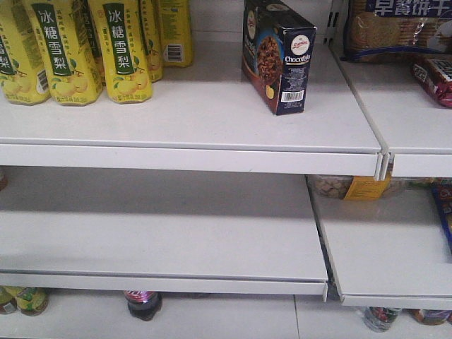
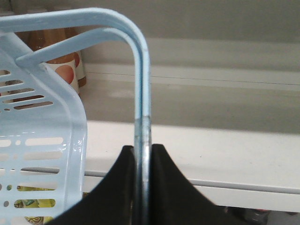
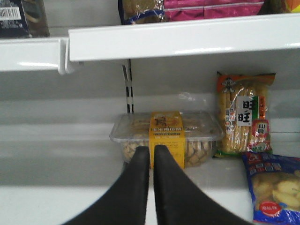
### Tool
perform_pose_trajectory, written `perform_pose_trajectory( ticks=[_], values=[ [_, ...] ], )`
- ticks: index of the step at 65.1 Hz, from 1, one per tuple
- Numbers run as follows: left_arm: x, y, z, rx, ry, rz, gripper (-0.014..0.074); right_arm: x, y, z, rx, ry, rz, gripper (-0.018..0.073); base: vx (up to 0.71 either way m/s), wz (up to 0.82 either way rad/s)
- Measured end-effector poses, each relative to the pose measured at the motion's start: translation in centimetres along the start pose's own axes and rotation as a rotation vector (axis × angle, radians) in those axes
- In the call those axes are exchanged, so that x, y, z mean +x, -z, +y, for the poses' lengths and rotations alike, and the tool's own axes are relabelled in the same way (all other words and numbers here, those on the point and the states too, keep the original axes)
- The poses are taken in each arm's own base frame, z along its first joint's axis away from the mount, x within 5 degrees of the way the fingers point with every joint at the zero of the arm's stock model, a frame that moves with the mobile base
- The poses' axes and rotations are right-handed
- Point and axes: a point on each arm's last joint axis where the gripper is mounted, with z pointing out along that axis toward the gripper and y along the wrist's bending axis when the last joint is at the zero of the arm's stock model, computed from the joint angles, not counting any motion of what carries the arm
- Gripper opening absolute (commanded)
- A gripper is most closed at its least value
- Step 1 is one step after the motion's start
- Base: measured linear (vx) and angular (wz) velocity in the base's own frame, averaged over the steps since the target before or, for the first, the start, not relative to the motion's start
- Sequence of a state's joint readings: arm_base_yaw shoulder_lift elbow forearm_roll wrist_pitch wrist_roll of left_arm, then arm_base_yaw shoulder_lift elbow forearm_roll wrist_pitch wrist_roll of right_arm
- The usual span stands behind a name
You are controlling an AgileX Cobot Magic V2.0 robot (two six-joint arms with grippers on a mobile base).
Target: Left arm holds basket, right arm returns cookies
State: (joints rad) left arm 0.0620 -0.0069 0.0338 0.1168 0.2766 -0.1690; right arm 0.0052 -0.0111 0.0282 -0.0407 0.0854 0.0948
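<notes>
The cookies (image 1: 279, 56), a dark navy carton with a cookie picture and a barcode panel, stand upright on the upper shelf (image 1: 191, 113), free of any gripper. In the right wrist view a corner of the cookies (image 3: 18, 16) shows at the top left. My left gripper (image 2: 142, 150) is shut on the hoop handle (image 2: 142, 93) of the pale blue basket (image 2: 37, 131), which hangs to its left. My right gripper (image 3: 152, 152) is shut with nothing between its fingers and faces the lower shelf, below and to the right of the carton. Neither arm shows in the front view.
Yellow pear-drink bottles (image 1: 85, 49) fill the upper shelf's left, biscuit packs (image 1: 395, 28) its right. On the lower shelf lie a clear tub with a yellow label (image 3: 166, 136), a rice-cracker bag (image 3: 243, 115) and a blue snack bag (image 3: 276, 187). The shelf lip (image 3: 178, 40) runs overhead.
</notes>
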Motion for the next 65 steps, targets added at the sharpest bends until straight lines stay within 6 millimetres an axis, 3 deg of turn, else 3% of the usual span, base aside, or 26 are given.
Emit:
perform_pose_trajectory(
  ticks=[65],
  values=[
    [0.00, 0.00, 0.00, 0.000, 0.000, 0.000, -0.0003, 0.51, 0.02, -0.05, 0.005, 0.028, 0.056, -0.0006, 0.00, 0.00]
  ],
)
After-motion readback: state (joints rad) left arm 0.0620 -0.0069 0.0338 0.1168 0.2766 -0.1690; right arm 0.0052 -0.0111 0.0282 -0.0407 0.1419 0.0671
